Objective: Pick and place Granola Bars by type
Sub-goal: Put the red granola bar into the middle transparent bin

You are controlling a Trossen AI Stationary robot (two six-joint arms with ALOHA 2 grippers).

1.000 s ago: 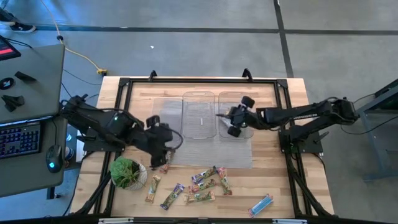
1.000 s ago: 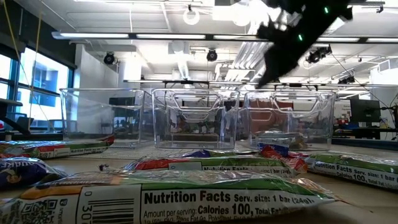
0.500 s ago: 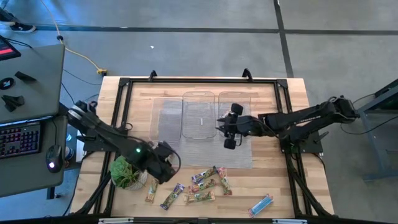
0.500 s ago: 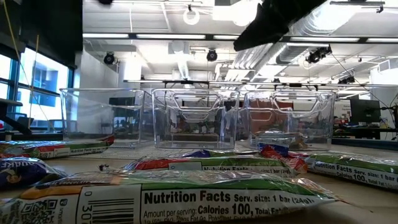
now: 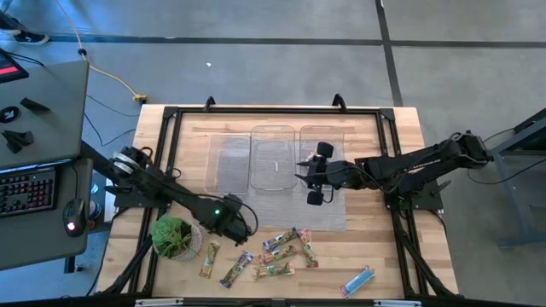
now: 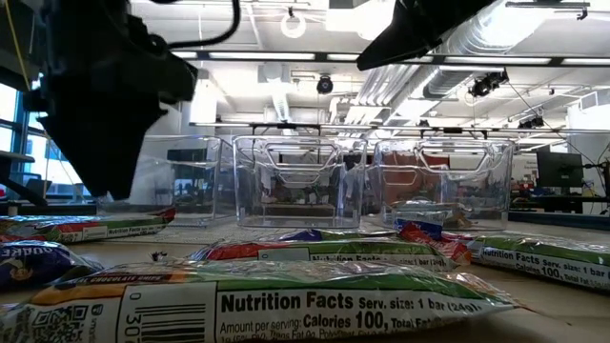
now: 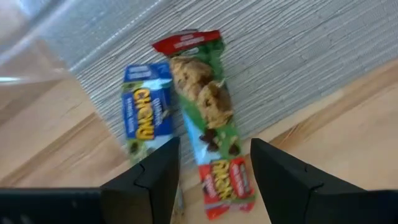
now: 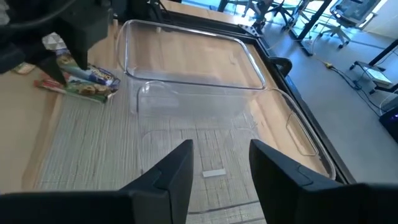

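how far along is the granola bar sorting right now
Barely begun. Done: at least one bar, in the right tray; the three clear trays look almost empty. In hand: the left gripper, open, hovers over a green-and-red bar beside a blue Chewy bar at the mat's edge. The right gripper, open and empty, hangs over the trays. Left: the loose bars along the table's front.

Grey concrete floor [image 5: 256, 51], crossed by dark seam lines; yellow cable [image 5: 111, 78] trailing over it. Beside the wooden table [image 5: 401, 119], a grey desk [image 5: 43, 153] bearing a keyboard [image 5: 26, 192] and a mouse [image 5: 72, 215]. Beyond the table — open-plan workshop: white ceiling [image 6: 286, 38] with exposed ducts [image 6: 281, 95] and long strip lights [image 6: 248, 57]. Tall windows [image 6: 67, 133] at one side, daylight through them. Office chairs [image 8: 345, 28] and dark monitors [image 6: 558, 170] further off.
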